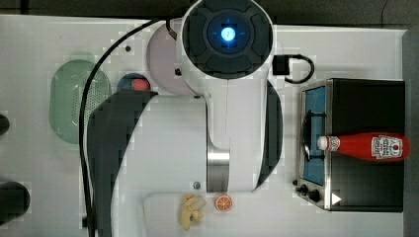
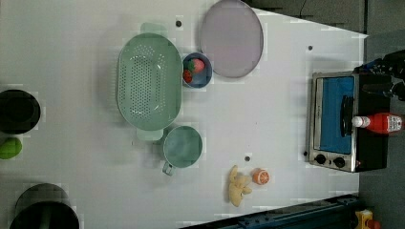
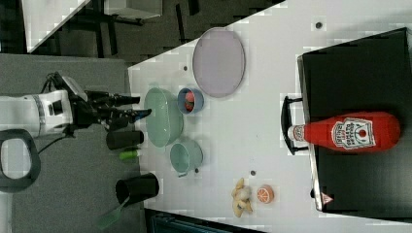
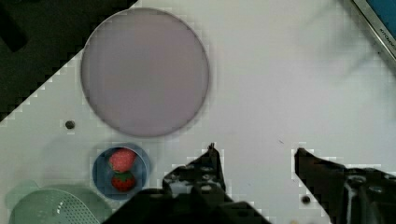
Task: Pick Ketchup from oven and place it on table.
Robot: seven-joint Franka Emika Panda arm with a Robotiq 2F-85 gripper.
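Ketchup [image 1: 368,146] lies on its side on the flat black roof of the oven [image 1: 368,187], white cap jutting past the front edge over the door handle, base toward the rear. Reading the top view from its left: a green colander [image 1: 79,101] sits far from the oven, then a small blue bowl of strawberries [image 1: 133,83], then a lilac plate [image 1: 165,61]. The white arm comes next, with a piece of ginger root and an orange slice [image 1: 223,202] below it, and the oven stands at the top view's right. The tool [image 4: 254,161] hangs above bare counter [image 1: 291,212] between the plate and the oven, its two dark fingers spread wide with nothing between them.

The step in hand appears to be the approach; no grasp is made. The next move likely calls for travel over the oven roof, a descent, and fingers closing across the bottle's slim body.

Room above the roof looks open. The bottle is round and could roll toward the roof's edges if nudged. Bare counter in front of the oven door offers a setting-down place away from the ginger and orange slice.
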